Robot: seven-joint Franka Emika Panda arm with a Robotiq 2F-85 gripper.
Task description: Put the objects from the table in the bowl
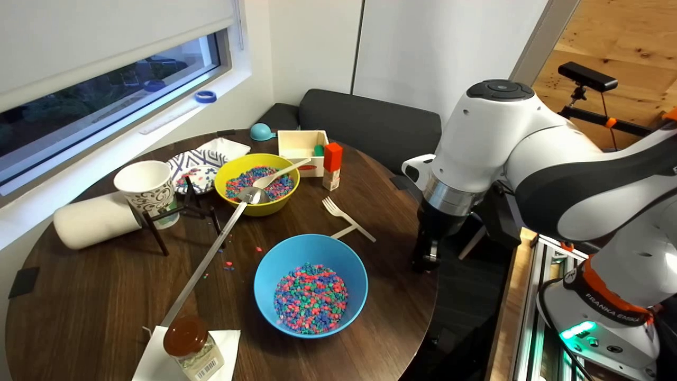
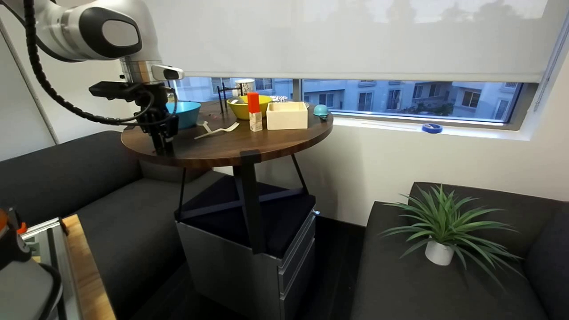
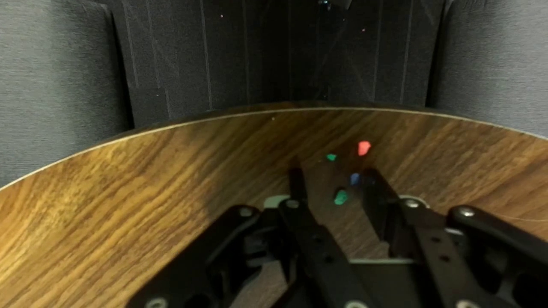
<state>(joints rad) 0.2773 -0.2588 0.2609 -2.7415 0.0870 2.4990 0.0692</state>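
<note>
Several small coloured pebbles lie on the wooden table (image 3: 141,205) near its edge. In the wrist view these are a red pebble (image 3: 364,148), a small green pebble (image 3: 331,157), a blue pebble (image 3: 355,179) and a larger green pebble (image 3: 341,196). My gripper (image 3: 336,173) is open and points down over them. The larger green and blue pebbles show between its fingers, the blue one close to the right fingertip. The gripper also shows in both exterior views (image 1: 426,264) (image 2: 164,150), low at the table edge. A blue bowl (image 1: 317,248) of mixed pebbles stands beside it, also visible here (image 2: 189,118).
A yellow bowl (image 1: 272,208) holds pebbles and spoons. A fork (image 1: 346,217), a red-topped box (image 1: 332,159), a cream box (image 1: 296,140), a paper cup (image 1: 145,180), a black stand (image 1: 193,209) and a jar (image 1: 198,354) stand or lie around. Loose pebbles (image 1: 229,263) lie left of the blue bowl.
</note>
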